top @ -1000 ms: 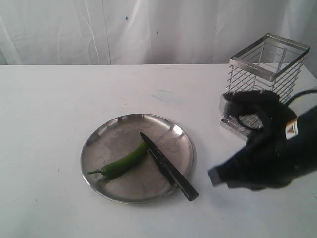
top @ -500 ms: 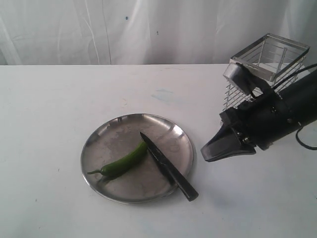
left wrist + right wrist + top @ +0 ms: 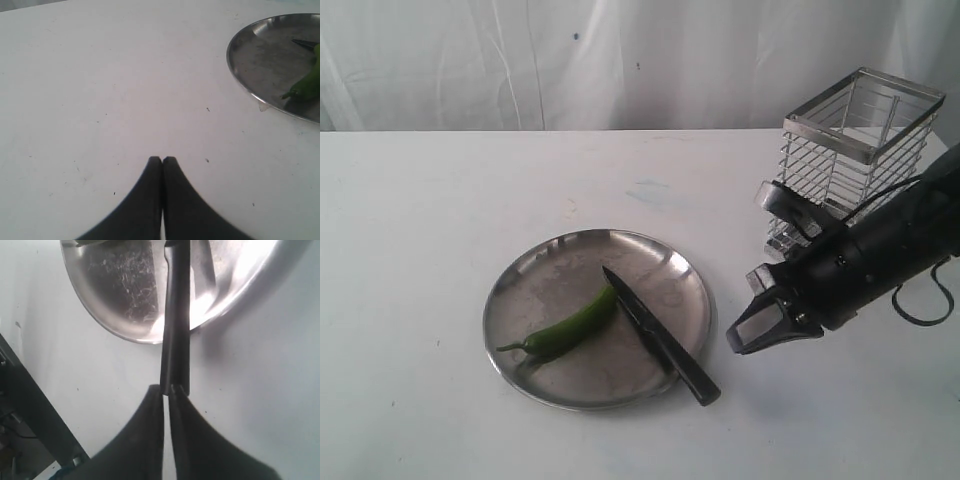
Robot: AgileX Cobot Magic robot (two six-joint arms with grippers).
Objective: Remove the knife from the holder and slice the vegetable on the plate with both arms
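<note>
— Where was the knife [image 3: 660, 340]?

— Out of the holder [image 3: 855, 150]. It lay flat across the plate [image 3: 535, 275], the blade on the metal with its point toward the middle. The black handle stuck out over the near-right rim, above the white table [image 3: 440, 200].

— And the pepper [image 3: 570, 325]?

— On the plate too, in one piece, curved, with its stem toward the near-left rim. Its thick end lay right by the blade near the tip. Whether they touched, I could not tell.

— What about the right gripper [image 3: 757, 328]?

— Its jaws were together and held nothing. It hung low over the table just right of the plate, pointing toward the knife's handle. In the wrist view the fingertips [image 3: 155, 400] lined up with the butt of the handle. The outside view showed bare table between gripper and handle.

— The left gripper [image 3: 162, 160]?

— Pressed together as well, holding nothing, over bare table, with the plate's rim well away from it.

— And the holder itself?

— Upright at the far right of the table, just behind the right arm [image 3: 890, 250].
</note>
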